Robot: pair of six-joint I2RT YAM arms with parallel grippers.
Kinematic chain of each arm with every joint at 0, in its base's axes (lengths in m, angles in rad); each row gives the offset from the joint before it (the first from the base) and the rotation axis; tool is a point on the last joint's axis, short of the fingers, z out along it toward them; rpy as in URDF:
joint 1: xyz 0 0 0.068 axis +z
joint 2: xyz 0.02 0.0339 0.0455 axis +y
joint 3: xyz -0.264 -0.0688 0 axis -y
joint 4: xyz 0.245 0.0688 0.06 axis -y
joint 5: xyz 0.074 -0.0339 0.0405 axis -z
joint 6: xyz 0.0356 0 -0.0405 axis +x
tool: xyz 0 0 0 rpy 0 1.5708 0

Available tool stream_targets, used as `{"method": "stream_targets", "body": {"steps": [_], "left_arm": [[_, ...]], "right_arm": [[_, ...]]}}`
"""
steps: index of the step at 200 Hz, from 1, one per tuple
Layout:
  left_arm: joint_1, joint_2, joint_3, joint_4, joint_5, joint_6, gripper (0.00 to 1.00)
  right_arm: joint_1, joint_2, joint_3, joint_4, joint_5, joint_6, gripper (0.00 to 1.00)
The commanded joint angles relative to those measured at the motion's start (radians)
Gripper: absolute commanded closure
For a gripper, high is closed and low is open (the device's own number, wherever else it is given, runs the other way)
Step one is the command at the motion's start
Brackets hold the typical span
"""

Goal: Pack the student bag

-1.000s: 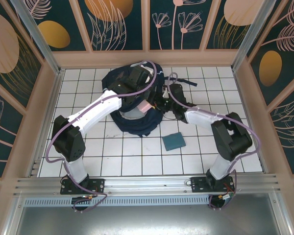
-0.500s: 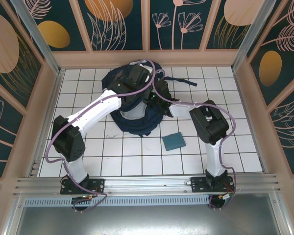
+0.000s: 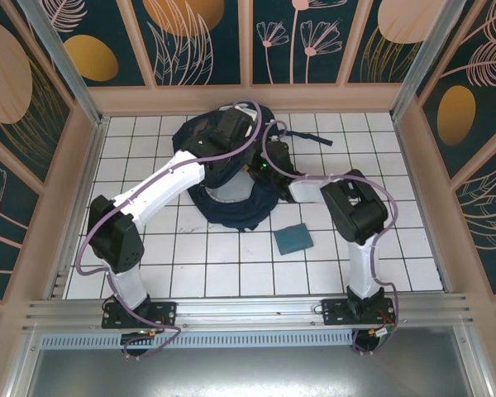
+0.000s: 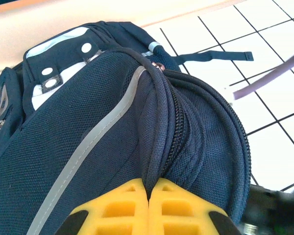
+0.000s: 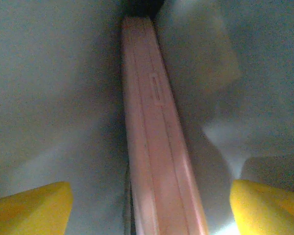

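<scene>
The student bag (image 3: pixel 231 211) sits on the white-tiled table (image 3: pixel 190 269) in the upper middle of the top view, and both arms reach in over it from the lower corners.

In the left wrist view, the left hand (image 4: pixel 148 208) sits at the bottom centre of the frame with its yellow pads pressed flat together. A ridge of navy fabric beside the zip (image 4: pixel 174 142) runs straight down into the seam between them, so the hand looks clamped on that fold of the bag. A grey stripe crosses the mesh panel at the left. A loose strap (image 4: pixel 215 55) lies on the tiles at the upper right, and a purple cable (image 4: pixel 269 78) enters from the right edge.

The right hand (image 5: pixel 148 210) is spread wide and holds nothing, its yellow fingertips (image 5: pixel 32 208) in the two lower corners of the right wrist view. A long, flat pink item (image 5: pixel 154 147) stands between them, clear of both pads, with dim grey lining on either side.

A small teal rectangle (image 3: pixel 293 239) lies on the tiles below and right of the bag — near it, not touching.
</scene>
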Motion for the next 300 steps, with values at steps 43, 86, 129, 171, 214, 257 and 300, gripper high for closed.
{"method": "stream_targets", "body": {"steps": [43,86,129,171,214,257,300], "left_arm": [[-0.008,-0.007,0.042,0.116,0.033,-0.065,0.98],[0.014,-0.030,-0.015,0.113,0.119,-0.131,0.42],[0.130,-0.166,-0.237,0.210,0.239,-0.253,0.26],[0.238,-0.348,-0.544,0.298,0.172,-0.357,0.16],[0.292,-0.442,-0.758,0.344,0.190,-0.415,0.21],[0.306,-0.457,-0.854,0.358,0.196,-0.418,0.23],[0.306,-0.445,-0.918,0.413,0.240,-0.420,0.24]], "right_arm": [[-0.090,-0.378,-0.347,-0.145,-0.089,0.001,0.14],[-0.162,-0.585,-0.387,-0.477,0.037,-0.076,0.26],[-0.172,-0.705,-0.356,-0.592,0.104,-0.128,0.35],[-0.104,-0.597,-0.199,-0.669,0.030,-0.161,0.39],[-0.083,-0.446,-0.092,-0.715,0.043,-0.119,0.56],[-0.088,-0.350,-0.020,-0.726,0.072,-0.135,0.58],[-0.120,-0.224,0.058,-0.665,0.050,-0.197,0.58]]}}
